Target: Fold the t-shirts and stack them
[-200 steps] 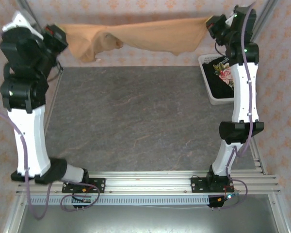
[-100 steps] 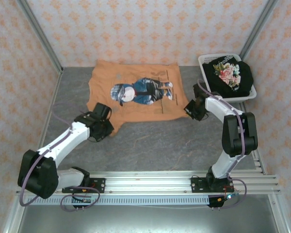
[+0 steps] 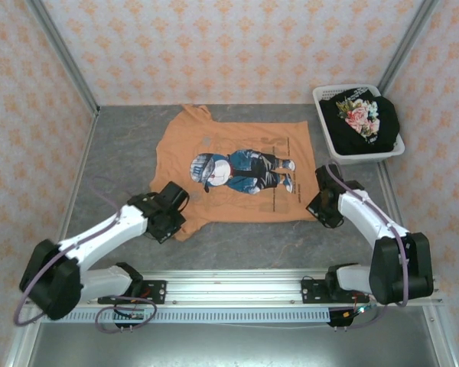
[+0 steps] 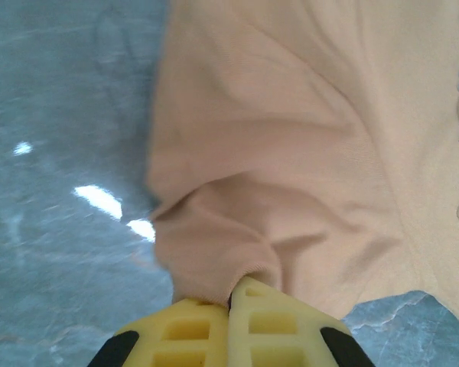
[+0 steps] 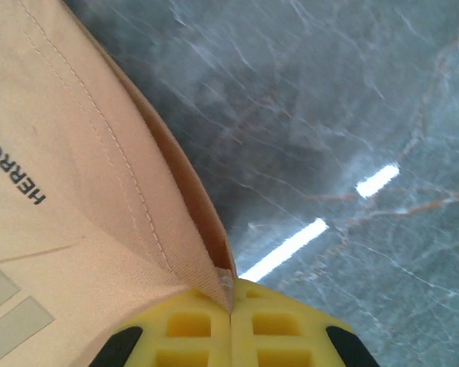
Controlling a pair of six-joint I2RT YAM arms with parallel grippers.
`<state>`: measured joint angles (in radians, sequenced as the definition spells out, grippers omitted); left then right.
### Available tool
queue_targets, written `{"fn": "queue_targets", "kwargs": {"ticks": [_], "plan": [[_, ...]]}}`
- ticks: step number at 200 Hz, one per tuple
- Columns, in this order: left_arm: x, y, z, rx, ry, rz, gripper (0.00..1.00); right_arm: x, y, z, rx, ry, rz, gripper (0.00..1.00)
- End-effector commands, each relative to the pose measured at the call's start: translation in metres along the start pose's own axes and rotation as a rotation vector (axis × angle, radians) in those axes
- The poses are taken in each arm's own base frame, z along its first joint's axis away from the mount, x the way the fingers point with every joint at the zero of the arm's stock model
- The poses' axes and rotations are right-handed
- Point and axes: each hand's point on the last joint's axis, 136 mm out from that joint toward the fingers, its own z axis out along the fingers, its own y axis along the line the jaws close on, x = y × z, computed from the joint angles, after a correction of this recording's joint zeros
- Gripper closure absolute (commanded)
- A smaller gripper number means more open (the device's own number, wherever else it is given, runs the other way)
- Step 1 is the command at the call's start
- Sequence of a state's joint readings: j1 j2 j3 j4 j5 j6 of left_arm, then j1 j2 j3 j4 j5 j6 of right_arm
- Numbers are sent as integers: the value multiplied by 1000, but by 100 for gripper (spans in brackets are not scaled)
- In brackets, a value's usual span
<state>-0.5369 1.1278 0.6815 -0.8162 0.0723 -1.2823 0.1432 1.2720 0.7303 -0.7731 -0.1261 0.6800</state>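
Orange t-shirt [image 3: 237, 172] lies flat, print up, mid-table [image 3: 122, 145] toward the far edge. Left gripper [image 3: 174, 218] is clamped tight on the shirt's near-left corner, cloth bunched at the yellow fingertips [image 4: 191, 325]. Right gripper [image 3: 321, 206] is likewise pinched closed on the near-right hem corner. Black t-shirt [image 3: 363, 118] with pink flowers sits crumpled in the white basket [image 3: 323, 126] at the far right corner.

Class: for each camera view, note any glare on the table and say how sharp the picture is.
Left wrist view: white glare patches on the grey table beside the orange t-shirt, frame slightly soft. Right wrist view: two bright glare streaks on the table, stitching and lettering sharp. Top external view: even light, no glare, sharp.
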Motion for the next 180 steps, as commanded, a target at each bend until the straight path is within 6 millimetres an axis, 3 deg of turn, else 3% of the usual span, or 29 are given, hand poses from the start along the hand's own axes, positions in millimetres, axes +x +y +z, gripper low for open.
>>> {"fn": "queue_targets", "kwargs": {"ticks": [1,27,52,83,102,138,180], "plan": [[5,45,-2,-75,-27,-145,100,6,-20,3,80,3,-8,100],[17,42,3,40,30,-200,100,12,-26,7,102,23,-23,100],[31,46,6,27,100,-163,100,15,-34,7,144,39,-28,100],[34,59,-2,-54,102,-76,100,9,-51,-13,214,-12,3,63],[29,67,-9,-79,69,-62,100,12,-52,-25,159,-39,65,52],[29,80,-12,-62,44,-104,100,37,-24,-9,-26,84,217,50],[31,79,-8,-38,52,-114,100,42,-1,4,-133,141,338,58]]}}
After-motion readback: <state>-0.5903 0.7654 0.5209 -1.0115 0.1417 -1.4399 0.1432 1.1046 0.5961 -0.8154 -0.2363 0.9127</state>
